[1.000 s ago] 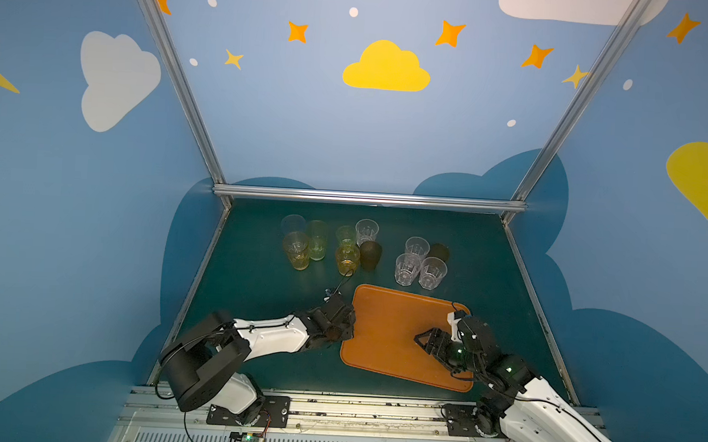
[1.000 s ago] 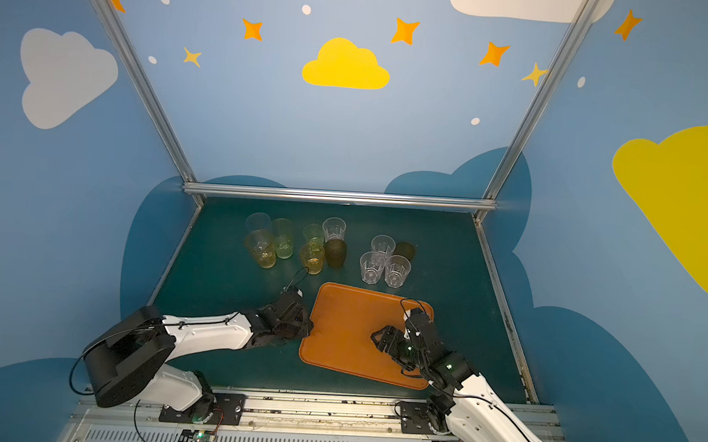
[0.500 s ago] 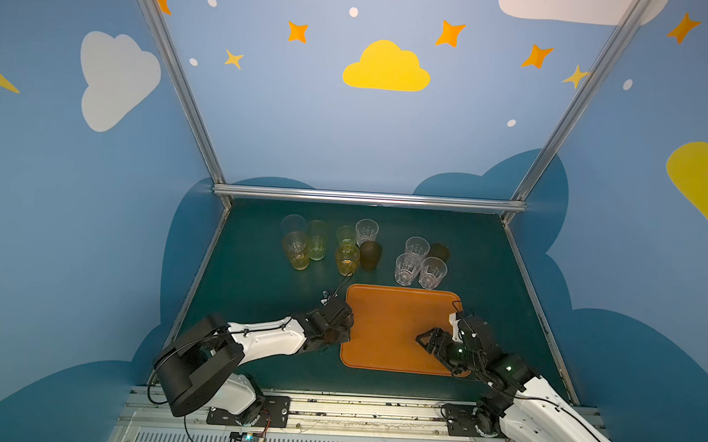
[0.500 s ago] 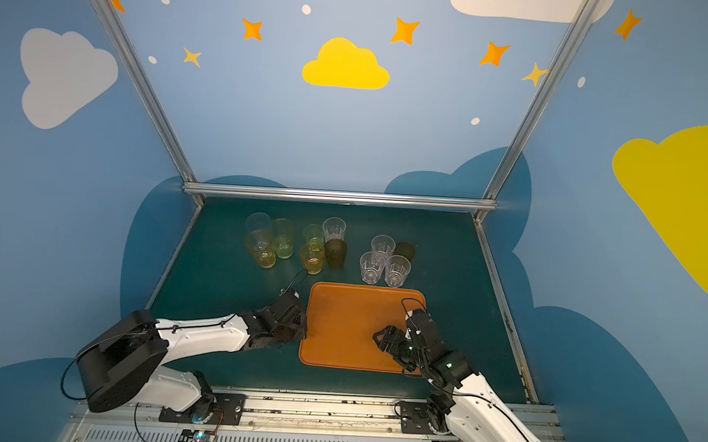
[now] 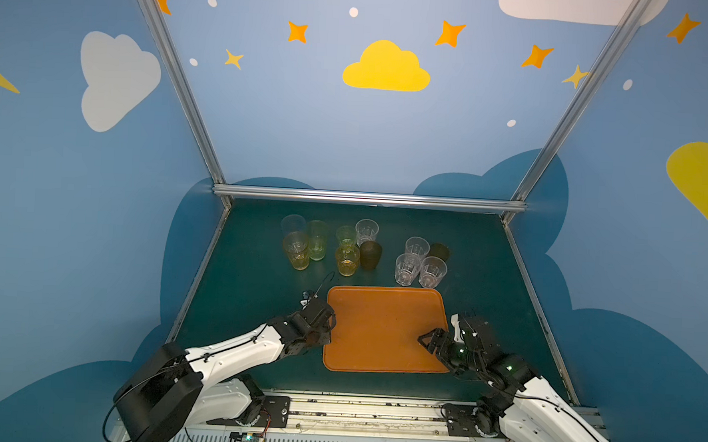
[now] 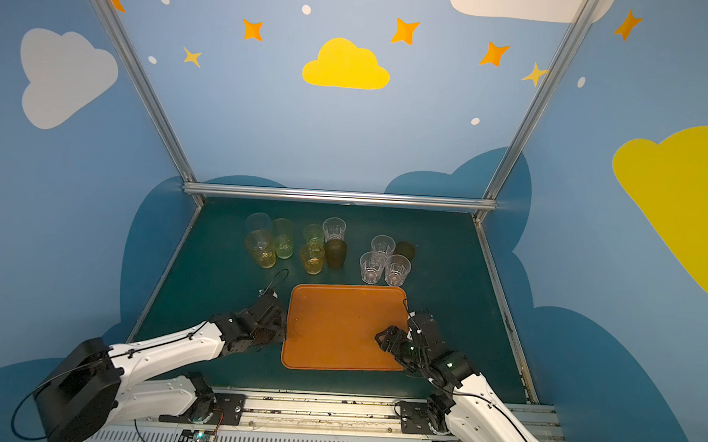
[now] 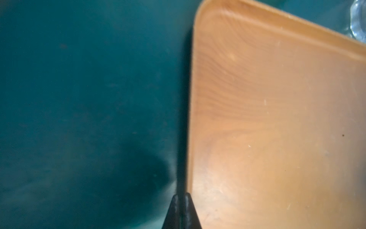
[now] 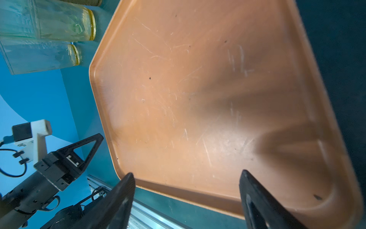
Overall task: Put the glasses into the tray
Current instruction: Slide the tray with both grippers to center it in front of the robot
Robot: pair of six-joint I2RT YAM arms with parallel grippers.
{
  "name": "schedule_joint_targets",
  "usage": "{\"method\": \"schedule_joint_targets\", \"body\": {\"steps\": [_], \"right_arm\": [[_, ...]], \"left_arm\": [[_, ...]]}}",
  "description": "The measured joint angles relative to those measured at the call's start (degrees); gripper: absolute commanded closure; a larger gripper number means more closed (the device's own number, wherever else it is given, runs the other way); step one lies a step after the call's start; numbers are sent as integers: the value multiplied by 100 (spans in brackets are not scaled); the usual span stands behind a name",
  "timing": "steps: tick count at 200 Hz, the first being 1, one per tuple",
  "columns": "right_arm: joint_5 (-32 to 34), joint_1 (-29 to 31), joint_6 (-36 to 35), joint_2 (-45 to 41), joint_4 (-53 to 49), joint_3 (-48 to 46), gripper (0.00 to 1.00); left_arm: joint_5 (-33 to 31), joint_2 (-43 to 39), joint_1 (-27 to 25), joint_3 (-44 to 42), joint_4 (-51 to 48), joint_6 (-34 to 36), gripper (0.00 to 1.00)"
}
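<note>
Tray (image 5: 380, 331), orange-brown, lay at centre frame on a dark green worktop (image 5: 250, 266). Glasses (image 5: 408, 268) stood in clusters on the worktop just above it, toward the back wall. Left hand (image 5: 326, 320) sat pinched narrow just beside the tray's left edge. Right hand (image 5: 432, 343) hung spread wide over the tray's lower right corner.

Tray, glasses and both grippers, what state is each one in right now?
Tray: flat on the table, empty.
Glasses: all eleven upright on the table beyond the tray, none in it.
Left gripper: shut, against the tray's left edge, holding nothing.
Right gripper: open, over the tray's near right corner, nothing between its fingers.
</note>
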Motion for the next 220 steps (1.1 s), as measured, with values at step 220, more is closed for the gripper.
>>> {"method": "schedule_joint_targets", "body": {"steps": [220], "right_arm": [[22, -911, -787, 942, -605, 1102, 18]], "left_arm": [[957, -219, 350, -330, 363, -39, 76]]}}
